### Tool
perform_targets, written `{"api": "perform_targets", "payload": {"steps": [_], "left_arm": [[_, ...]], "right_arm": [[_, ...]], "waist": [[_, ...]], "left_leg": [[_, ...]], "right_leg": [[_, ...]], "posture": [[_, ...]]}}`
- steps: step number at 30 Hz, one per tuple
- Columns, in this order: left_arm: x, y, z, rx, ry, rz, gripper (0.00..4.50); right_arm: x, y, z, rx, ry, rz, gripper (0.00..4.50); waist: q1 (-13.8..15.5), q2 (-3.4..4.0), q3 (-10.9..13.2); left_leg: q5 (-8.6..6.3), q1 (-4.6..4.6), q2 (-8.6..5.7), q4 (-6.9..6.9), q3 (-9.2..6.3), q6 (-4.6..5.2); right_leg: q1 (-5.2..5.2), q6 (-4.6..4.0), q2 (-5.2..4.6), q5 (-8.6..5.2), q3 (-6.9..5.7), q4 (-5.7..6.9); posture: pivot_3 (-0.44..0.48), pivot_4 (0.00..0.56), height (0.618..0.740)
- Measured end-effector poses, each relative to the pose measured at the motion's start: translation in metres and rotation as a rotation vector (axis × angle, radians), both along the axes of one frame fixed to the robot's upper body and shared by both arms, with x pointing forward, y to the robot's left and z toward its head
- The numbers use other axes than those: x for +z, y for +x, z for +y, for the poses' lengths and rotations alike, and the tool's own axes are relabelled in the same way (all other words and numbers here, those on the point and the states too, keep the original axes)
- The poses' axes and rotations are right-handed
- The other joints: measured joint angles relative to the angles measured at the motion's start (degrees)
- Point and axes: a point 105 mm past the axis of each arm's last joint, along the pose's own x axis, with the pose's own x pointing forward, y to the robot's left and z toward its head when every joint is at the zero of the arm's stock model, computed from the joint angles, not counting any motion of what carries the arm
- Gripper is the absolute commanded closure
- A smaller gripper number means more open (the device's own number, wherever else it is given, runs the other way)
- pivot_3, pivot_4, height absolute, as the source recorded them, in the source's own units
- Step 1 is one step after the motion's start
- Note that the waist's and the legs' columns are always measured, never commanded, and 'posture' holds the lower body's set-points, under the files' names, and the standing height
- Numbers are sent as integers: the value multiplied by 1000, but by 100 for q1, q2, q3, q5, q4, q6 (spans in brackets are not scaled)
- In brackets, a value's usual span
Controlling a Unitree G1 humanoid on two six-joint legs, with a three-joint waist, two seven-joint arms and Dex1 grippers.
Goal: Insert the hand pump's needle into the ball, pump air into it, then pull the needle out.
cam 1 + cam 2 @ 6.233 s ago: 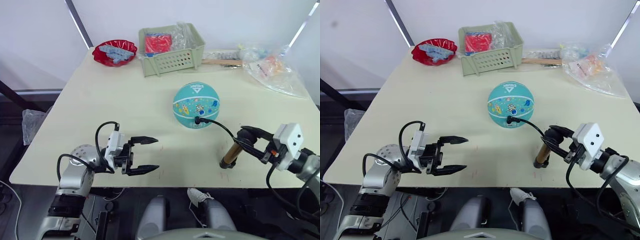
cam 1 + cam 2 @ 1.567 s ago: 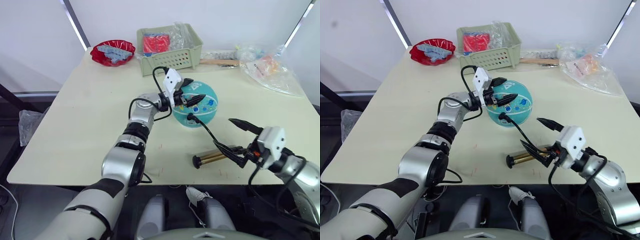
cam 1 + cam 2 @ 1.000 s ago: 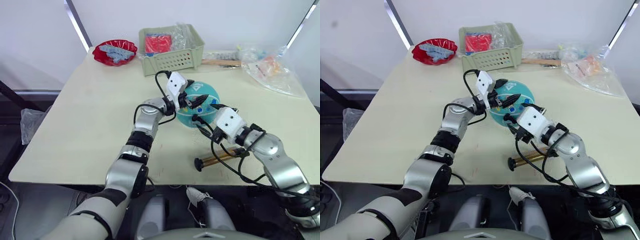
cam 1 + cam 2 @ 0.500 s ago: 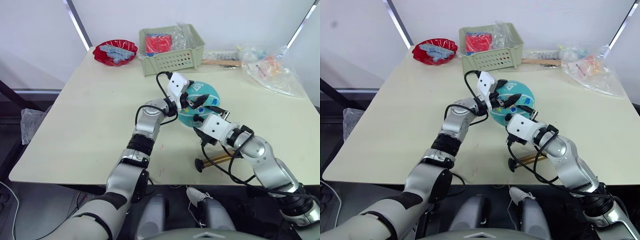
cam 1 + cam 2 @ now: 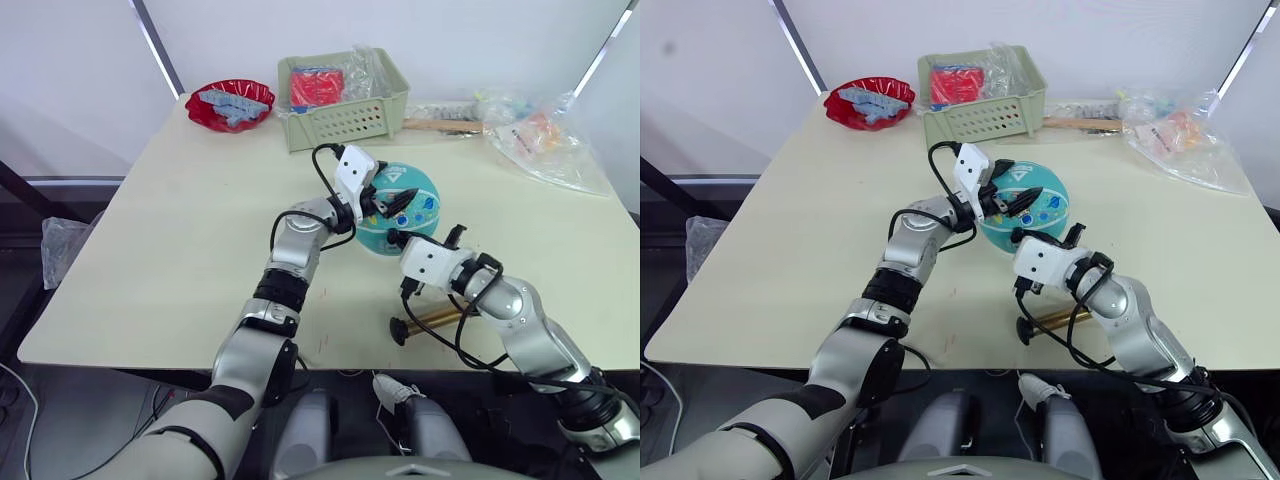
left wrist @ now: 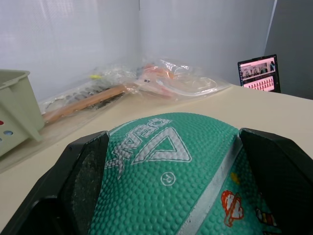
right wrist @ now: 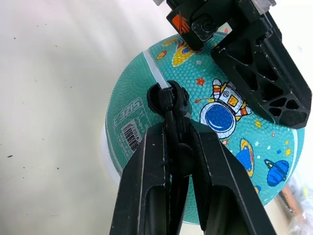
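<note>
The teal ball (image 5: 410, 215) sits mid-table, its white triangle logo facing up. My left gripper (image 5: 393, 197) is open, and its black fingers (image 6: 80, 181) straddle the ball's top and touch it. At the ball's valve sits the needle's black fitting (image 7: 168, 98); the needle's pin itself is hidden. My right gripper (image 7: 178, 129) is shut on the fitting and the hose just behind it. The hand pump (image 5: 440, 318) lies on its side near the table's front edge, with its black hose looping up to the ball.
At the back of the table are a green basket (image 5: 345, 95), a red bowl (image 5: 230, 103), a wooden-handled tool (image 5: 440, 124) and crumpled plastic bags (image 5: 545, 135). Bare tabletop (image 5: 190, 240) stretches to the left of the ball.
The pump, once upright in my right gripper, now lies on the table. My right gripper has shifted to the hose end at the ball. My left gripper came up from the front edge onto the ball.
</note>
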Motion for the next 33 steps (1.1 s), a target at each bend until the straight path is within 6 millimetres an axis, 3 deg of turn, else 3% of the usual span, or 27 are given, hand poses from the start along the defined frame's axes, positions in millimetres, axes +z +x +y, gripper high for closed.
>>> {"api": "perform_targets", "payload": {"steps": [14,33], "left_arm": [[-5,3,-10,101,56,-72,0],[-15,-1,-20,86,80,-126,0]], "right_arm": [[-1,-1,-10,0,1,-8,4428],[-2,-13,-21,1,56,68,4428]], "waist": [[32,-9,-28],[85,2,-49]], "left_leg": [[0,3,-3,0,-7,0],[-1,-7,-25,-4,-113,1]], "right_leg": [[10,-14,-5,-8,-8,-7],[64,-16,-27,-10,-80,-72]], "posture": [[0,150,738],[0,150,738]]}}
